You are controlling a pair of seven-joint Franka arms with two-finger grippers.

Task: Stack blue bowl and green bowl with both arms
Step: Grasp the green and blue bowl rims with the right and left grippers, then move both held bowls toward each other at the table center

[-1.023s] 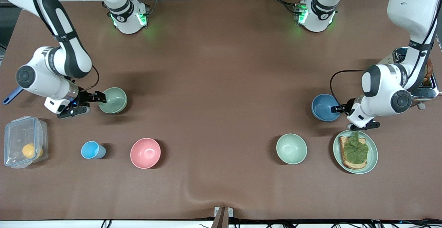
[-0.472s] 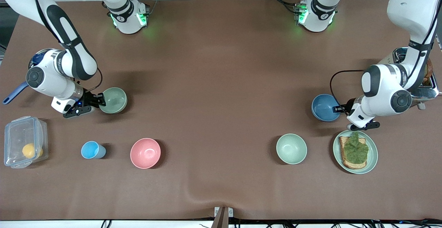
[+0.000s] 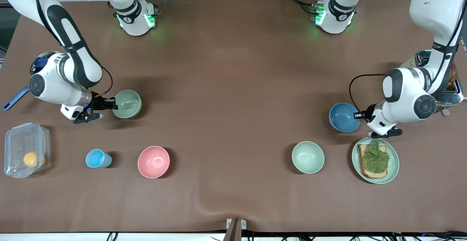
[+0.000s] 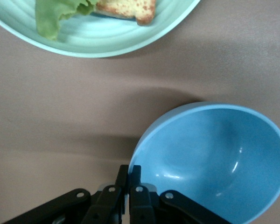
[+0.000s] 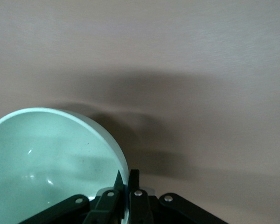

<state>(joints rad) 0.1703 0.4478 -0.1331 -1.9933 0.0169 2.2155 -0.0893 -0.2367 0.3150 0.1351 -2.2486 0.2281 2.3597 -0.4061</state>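
Observation:
The blue bowl (image 3: 344,117) is at the left arm's end of the table. My left gripper (image 3: 356,116) is shut on its rim, seen close in the left wrist view (image 4: 130,173) with the blue bowl (image 4: 214,158). The green bowl (image 3: 127,103) is at the right arm's end. My right gripper (image 3: 114,105) is shut on its rim; the right wrist view shows the gripper (image 5: 127,179) pinching the green bowl (image 5: 46,163).
A paler mint bowl (image 3: 308,157) and a green plate with toast (image 3: 392,168) lie nearer the camera than the blue bowl. A pink bowl (image 3: 153,161), light-blue cup (image 3: 96,158) and clear box (image 3: 22,149) lie nearer than the green bowl. A toaster (image 3: 452,87) stands beside the left arm.
My right gripper has moved the green bowl a little toward the table's middle. The left gripper and the blue bowl have barely shifted.

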